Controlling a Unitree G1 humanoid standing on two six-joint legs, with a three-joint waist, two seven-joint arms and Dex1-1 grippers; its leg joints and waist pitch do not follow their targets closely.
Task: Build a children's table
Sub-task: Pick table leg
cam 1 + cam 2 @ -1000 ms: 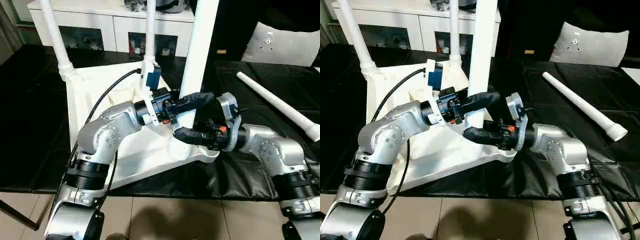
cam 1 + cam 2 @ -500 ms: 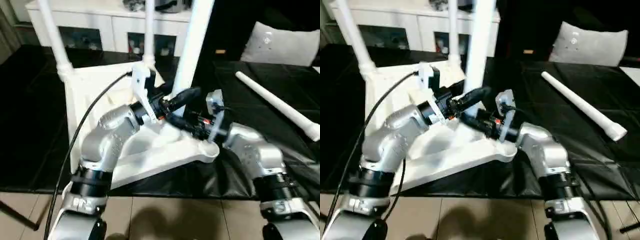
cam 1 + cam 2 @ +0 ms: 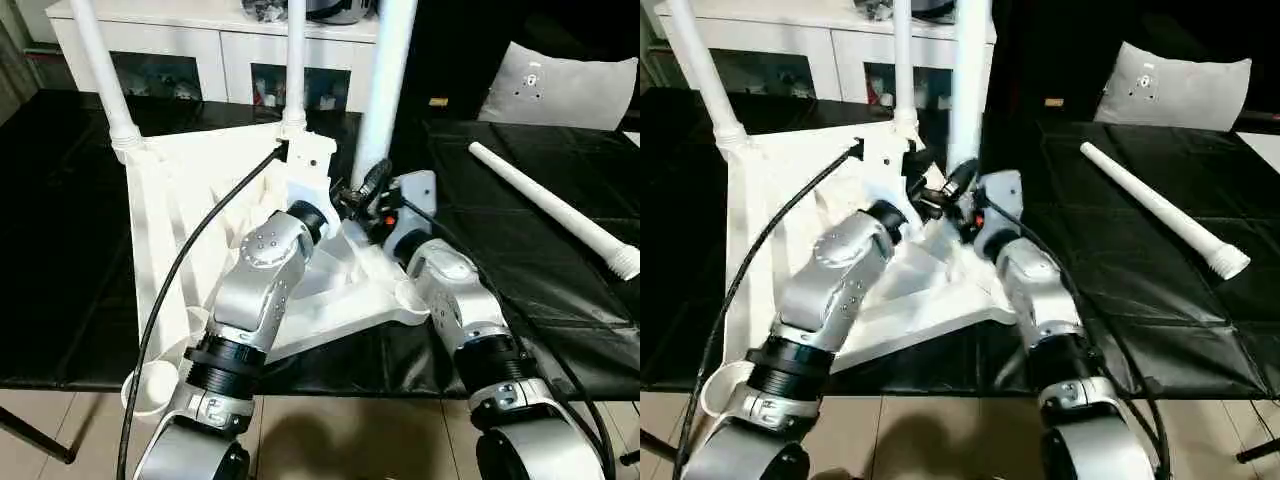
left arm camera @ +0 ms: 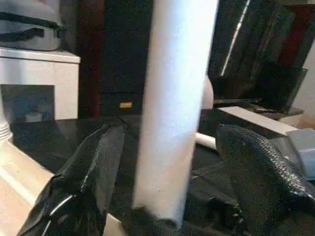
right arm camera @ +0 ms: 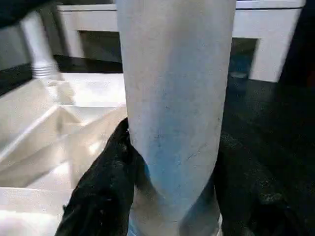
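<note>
Surroundings: white cabinet (image 3: 220,45) along top edge, grey cushion (image 3: 555,88) upper right, black mat (image 3: 520,260) beneath | Table top (image 3: 190,215) centre-left, upside down, three legs upright | Spare leg (image 3: 555,210) lying at right | Left gripper (image 4: 167,162) open astride near leg (image 4: 172,98), not touching | Right gripper (image 5: 172,177) clamped on it.

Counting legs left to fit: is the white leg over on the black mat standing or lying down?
Lying down. The loose leg rests flat on the black mat, apart from the table top.
</note>
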